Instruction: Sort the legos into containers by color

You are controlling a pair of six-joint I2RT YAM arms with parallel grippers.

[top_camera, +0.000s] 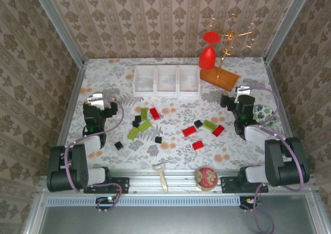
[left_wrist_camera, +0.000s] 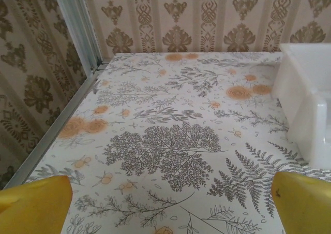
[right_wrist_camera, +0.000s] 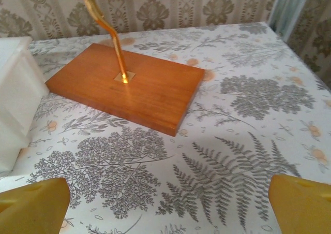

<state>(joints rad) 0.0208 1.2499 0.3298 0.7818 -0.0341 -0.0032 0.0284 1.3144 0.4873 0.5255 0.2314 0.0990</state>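
- left gripper (top_camera: 102, 100) (left_wrist_camera: 168, 213): yellow fingers (left_wrist_camera: 33, 205) stand wide apart with nothing between them, only bare floral table (left_wrist_camera: 155, 141) beneath, close to the table's left edge.
- the left cluster of legos (top_camera: 144, 125) lies to the right of this gripper and a little toward the near edge. it has three lime green bricks, one red brick (top_camera: 154, 113) and two black cubes, all well apart from the fingers.
- a lone black cube (top_camera: 118, 146) sits nearer the near edge, beside the left arm.
- the containers (top_camera: 166, 91) (left_wrist_camera: 310, 104) stand at the middle of the far edge, beyond and to the right of the left gripper. the end bin's white wall shows at the right of the left wrist view.
- right gripper (top_camera: 235, 95) (right_wrist_camera: 168, 208): likewise spread wide and empty, near the table's right edge.
- the right cluster of legos lies to its left and toward the near edge. it has a black cube (top_camera: 198, 123), a green brick (top_camera: 209, 125) and three red bricks (top_camera: 189, 131), none touching the gripper.
- the wooden board (top_camera: 220, 78) (right_wrist_camera: 129, 86) lies just beyond the right gripper, carrying a gold wire stand (top_camera: 230, 37), with the containers' end wall (right_wrist_camera: 15, 94) to its left.
- a red goblet (top_camera: 207, 55) hangs upside down from the gold stand.
- a round red tin (top_camera: 206, 178) rests at the near edge.
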